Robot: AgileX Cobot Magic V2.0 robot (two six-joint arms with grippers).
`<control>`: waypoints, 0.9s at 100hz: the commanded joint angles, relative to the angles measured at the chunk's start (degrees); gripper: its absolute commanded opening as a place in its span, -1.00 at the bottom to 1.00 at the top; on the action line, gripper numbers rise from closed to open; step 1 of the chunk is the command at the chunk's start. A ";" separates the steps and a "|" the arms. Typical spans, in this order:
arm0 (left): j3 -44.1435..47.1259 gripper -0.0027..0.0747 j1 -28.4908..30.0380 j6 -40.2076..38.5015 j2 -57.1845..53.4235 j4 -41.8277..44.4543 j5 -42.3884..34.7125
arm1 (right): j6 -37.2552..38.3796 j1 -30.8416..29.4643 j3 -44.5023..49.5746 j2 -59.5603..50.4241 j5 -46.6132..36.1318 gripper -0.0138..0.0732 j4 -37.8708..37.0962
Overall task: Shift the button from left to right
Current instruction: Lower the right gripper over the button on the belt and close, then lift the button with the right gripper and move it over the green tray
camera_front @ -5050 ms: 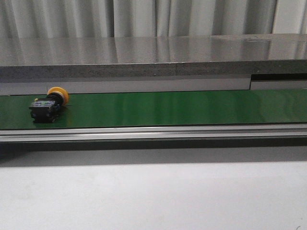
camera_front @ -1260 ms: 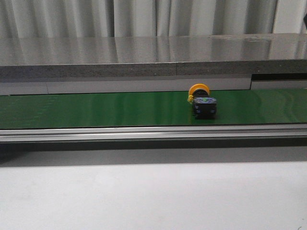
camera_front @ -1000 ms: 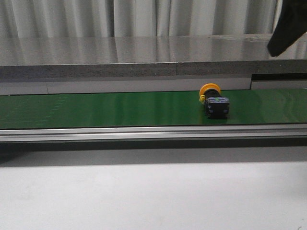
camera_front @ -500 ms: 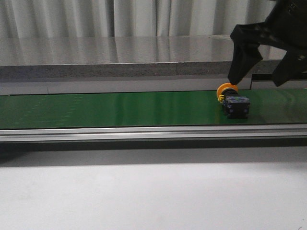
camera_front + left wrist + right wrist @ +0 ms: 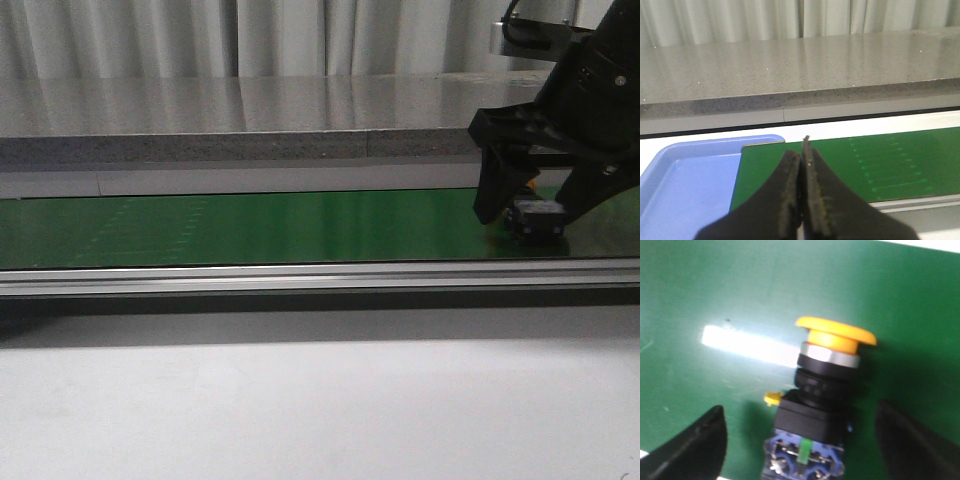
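Note:
The button (image 5: 822,405) lies on its side on the green belt (image 5: 250,225), its yellow-orange cap (image 5: 836,334) pointing away from the black body with blue terminals. In the front view its black body (image 5: 537,218) and a bit of its cap show, at the belt's right end, between the right gripper's fingers. My right gripper (image 5: 530,205) is open and straddles the button; its two fingertips (image 5: 695,445) stand apart on either side, not touching it. My left gripper (image 5: 802,160) is shut and empty, over the belt's left end.
A blue tray (image 5: 685,180) sits at the left end of the belt. A grey stone-like ledge (image 5: 250,145) runs behind the belt, a metal rail (image 5: 300,275) along its front, and a white surface (image 5: 300,400) in front. Curtains hang behind.
The button has ridden the belt from left to the right end. My right gripper has come down from the upper right and now straddles it with fingers open.

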 commanded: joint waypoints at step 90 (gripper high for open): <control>-1.47 -0.98 -0.49 -0.01 0.54 -0.08 -4.54 | -0.69 -1.40 -5.61 -5.04 6.89 -0.07 -4.54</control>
